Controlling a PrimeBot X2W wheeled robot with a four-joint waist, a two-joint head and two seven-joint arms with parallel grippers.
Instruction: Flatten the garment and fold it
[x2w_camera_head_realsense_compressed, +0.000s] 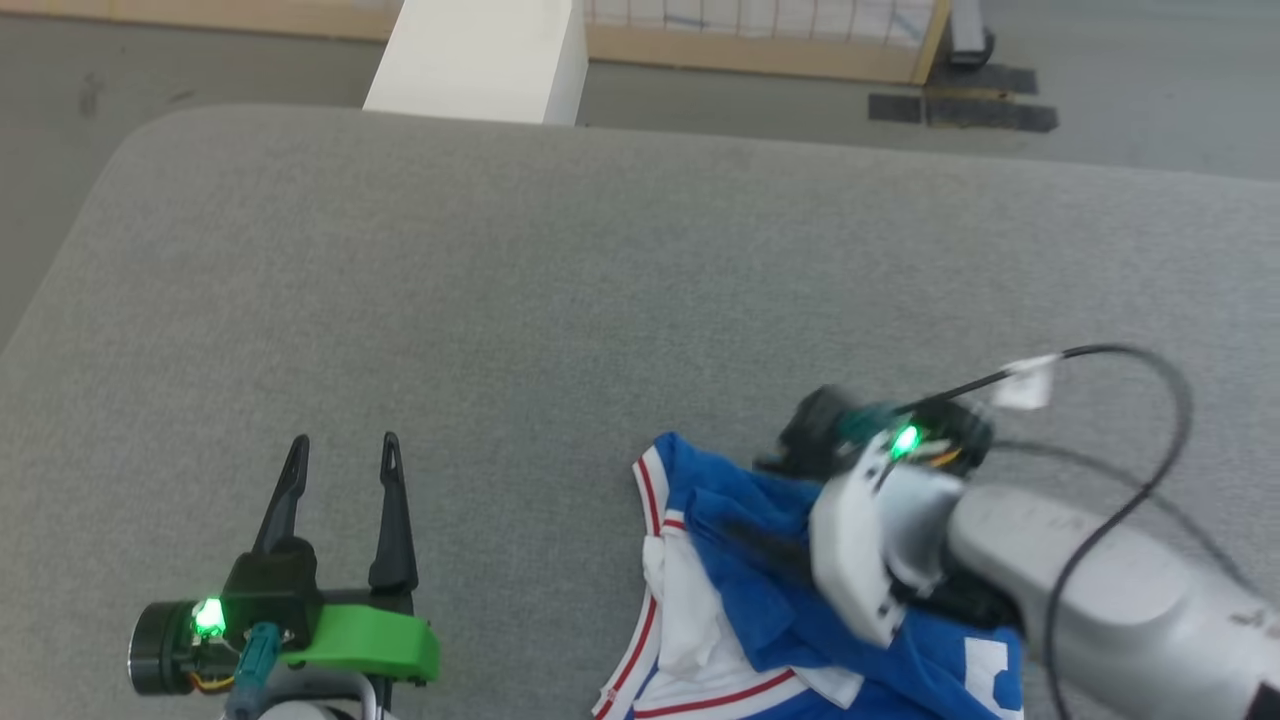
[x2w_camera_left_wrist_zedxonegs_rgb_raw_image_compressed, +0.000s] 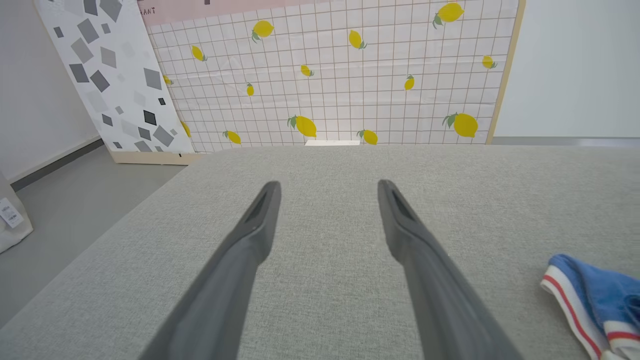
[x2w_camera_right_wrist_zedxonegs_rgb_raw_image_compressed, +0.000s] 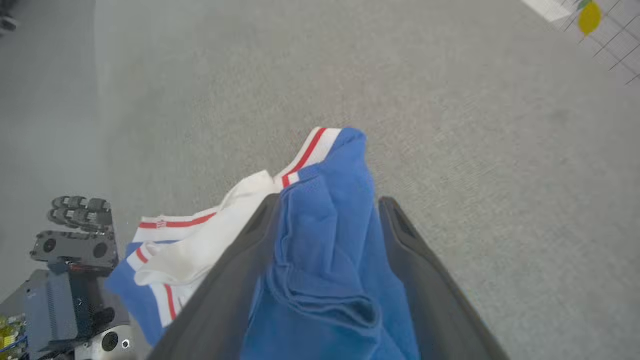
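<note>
The garment (x2w_camera_head_realsense_compressed: 740, 570), bright blue with white parts and red-striped trim, lies crumpled on the grey cushioned surface (x2w_camera_head_realsense_compressed: 600, 280) at the lower right of the head view. My right gripper (x2w_camera_head_realsense_compressed: 760, 545) is above it, blurred. In the right wrist view its fingers (x2w_camera_right_wrist_zedxonegs_rgb_raw_image_compressed: 327, 202) stand wide apart, with a bunched fold of the blue garment (x2w_camera_right_wrist_zedxonegs_rgb_raw_image_compressed: 325, 240) lying between them. My left gripper (x2w_camera_head_realsense_compressed: 345, 445) rests open and empty at the lower left, well clear of the cloth. In the left wrist view, a corner of the garment (x2w_camera_left_wrist_zedxonegs_rgb_raw_image_compressed: 595, 295) shows to the right of the left gripper (x2w_camera_left_wrist_zedxonegs_rgb_raw_image_compressed: 327, 187).
The grey surface ends in a rounded corner at the far left. A white post (x2w_camera_head_realsense_compressed: 480, 60) stands behind it, with a lemon-print panel (x2w_camera_left_wrist_zedxonegs_rgb_raw_image_compressed: 350, 75) and a grey-patterned panel (x2w_camera_left_wrist_zedxonegs_rgb_raw_image_compressed: 115, 75) beyond. A black cable (x2w_camera_head_realsense_compressed: 1150, 380) loops over my right forearm. The robot's base (x2w_camera_right_wrist_zedxonegs_rgb_raw_image_compressed: 70, 280) shows low in the right wrist view.
</note>
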